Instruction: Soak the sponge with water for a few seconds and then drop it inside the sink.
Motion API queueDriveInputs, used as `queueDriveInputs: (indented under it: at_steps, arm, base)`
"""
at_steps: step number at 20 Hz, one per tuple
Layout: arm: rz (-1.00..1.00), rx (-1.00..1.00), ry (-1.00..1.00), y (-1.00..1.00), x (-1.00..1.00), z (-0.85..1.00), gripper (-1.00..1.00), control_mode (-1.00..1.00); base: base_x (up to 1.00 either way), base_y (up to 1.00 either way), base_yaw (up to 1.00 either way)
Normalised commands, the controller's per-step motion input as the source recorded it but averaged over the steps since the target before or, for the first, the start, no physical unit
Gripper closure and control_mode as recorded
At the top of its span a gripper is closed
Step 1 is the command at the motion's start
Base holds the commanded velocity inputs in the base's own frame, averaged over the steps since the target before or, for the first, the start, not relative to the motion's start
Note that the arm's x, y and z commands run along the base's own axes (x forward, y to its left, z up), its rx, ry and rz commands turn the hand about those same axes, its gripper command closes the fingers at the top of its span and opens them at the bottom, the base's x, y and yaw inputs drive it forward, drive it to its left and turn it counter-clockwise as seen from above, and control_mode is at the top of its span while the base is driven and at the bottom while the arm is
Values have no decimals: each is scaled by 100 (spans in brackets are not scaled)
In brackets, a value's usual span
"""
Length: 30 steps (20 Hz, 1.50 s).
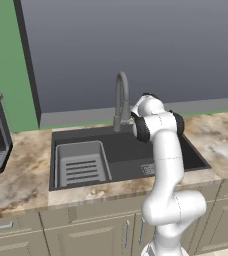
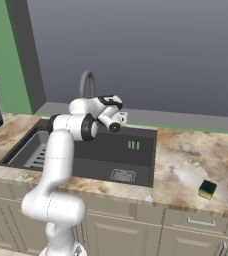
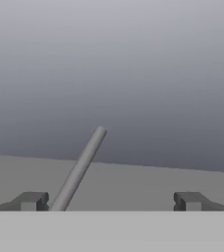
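While open, gripper (image 3: 109, 201) faces wall (image 3: 133, 74).

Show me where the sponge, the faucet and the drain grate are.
sponge (image 2: 207, 189): right base view, its green top.
faucet (image 1: 121, 95): left base view, the curved neck.
drain grate (image 2: 122, 175): right base view, its middle.

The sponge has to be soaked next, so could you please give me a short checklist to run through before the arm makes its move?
1. Pincer open and empty: ok, fingertips stand wide apart with nothing between them.
2. Small yellow-and-green sponge located: ok, it lies on the marble counter right of the sink.
3. Sponge in the pincer: not ok, pincer sits up by the grey gooseneck faucet.
4. Water running: not ok, no stream under the spout.
5. Dark rectangular sink free for the drop: ok, it holds just the grey slotted rack.
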Motion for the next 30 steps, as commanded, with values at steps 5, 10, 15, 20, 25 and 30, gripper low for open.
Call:
queueDriveInputs:
  at_steps: [5, 10, 15, 20, 25, 30]
  arm:
    - [-7, 0, 0, -71, 0, -40, -100, -100]
    - [-6, 0, 0, -65, 0, -27, -100, -100]
    - [-4, 1, 0, -48, 0, 2, -100, -100]
    - [-11, 5, 0, -30, 0, 29, -100, -100]
    - [-15, 8, 0, -21, -1, 39, -100, -100]
    - [-9, 13, 0, -21, -7, 33, -100, -100]
  base:
    - [0, 0, 0]
    - [0, 0, 0]
    - [0, 0, 0]
    - [0, 0, 0]
    - [0, 0, 0]
    - [0, 0, 0]
